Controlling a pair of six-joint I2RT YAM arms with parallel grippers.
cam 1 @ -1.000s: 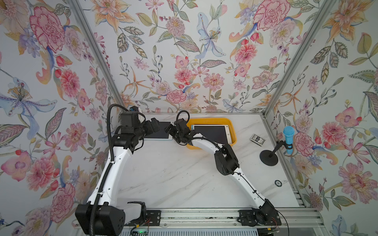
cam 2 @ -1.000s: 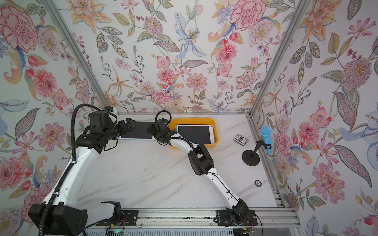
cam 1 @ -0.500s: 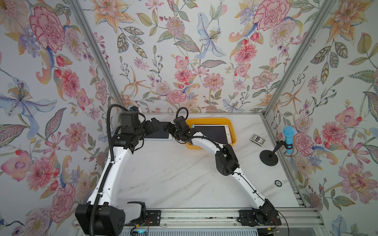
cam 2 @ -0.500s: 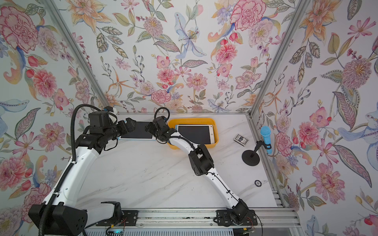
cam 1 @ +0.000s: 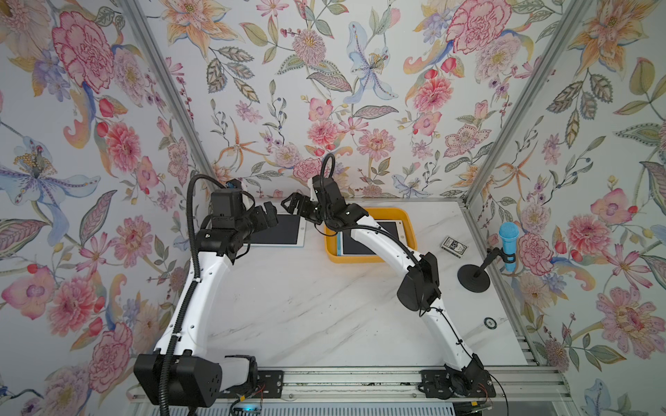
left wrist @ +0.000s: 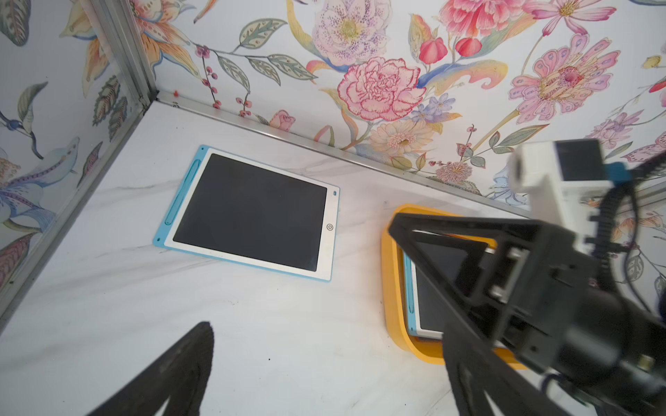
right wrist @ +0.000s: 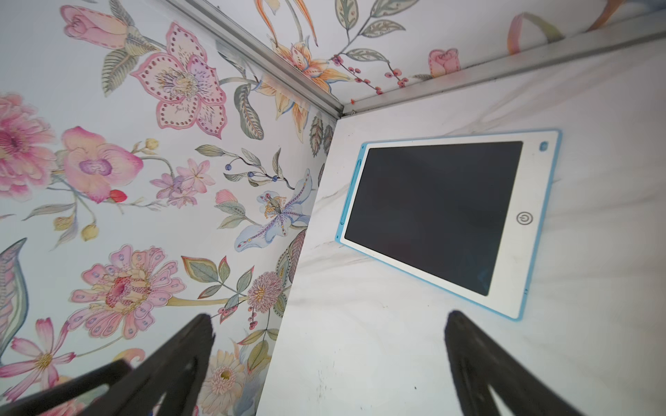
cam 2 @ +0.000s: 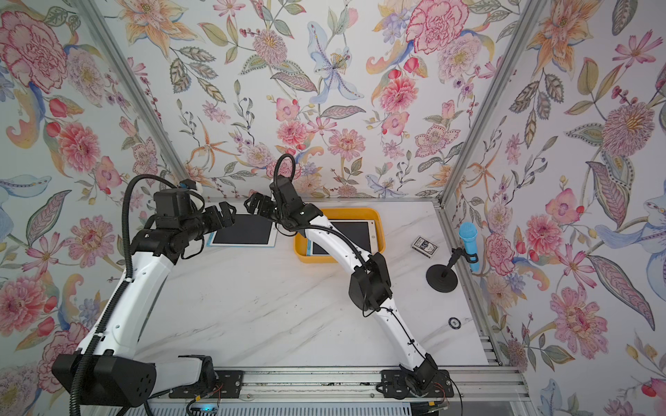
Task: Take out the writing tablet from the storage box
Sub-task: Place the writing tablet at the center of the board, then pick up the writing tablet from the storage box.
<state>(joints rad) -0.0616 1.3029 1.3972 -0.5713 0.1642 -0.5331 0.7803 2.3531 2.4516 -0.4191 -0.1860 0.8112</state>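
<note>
1. You are looking at one container: a shallow yellow-orange plastic storage box [cam 1: 360, 258] with round corners. It is sitting on the white marble table [cam 1: 306, 306], close to the back wall.
2. One flat writing tablet with a dark screen, a white frame and a blue edge is lying inside it. This tablet in the box [cam 1: 355, 246] is filling most of the box. Your right arm is reaching across above it and hiding part of it.
3. A second tablet of the same kind is lying flat on the bare table. This tablet on the table [cam 1: 281, 234] is resting just beside the box on its left, with a small gap between them.
4. So you are seeing two tablets and one box: one tablet in, one tablet out.
5. Your left gripper [cam 1: 271, 216] is hanging over the left end of the tablet on the table. Its jaws are spread wide and holding nothing.
6. Your right gripper [right wrist: 328, 317] is hanging above the table near the right end of that same tablet. Its jaws are spread wide too, with nothing between them.
7. To the right of the box, three more things are sitting apart from each other:
   - one small dark card box [cam 1: 454, 246];
   - one blue toy microphone [cam 1: 508, 241] on a black round stand [cam 1: 474, 277];
   - one tiny black-and-white ring [cam 1: 490, 323].
</note>
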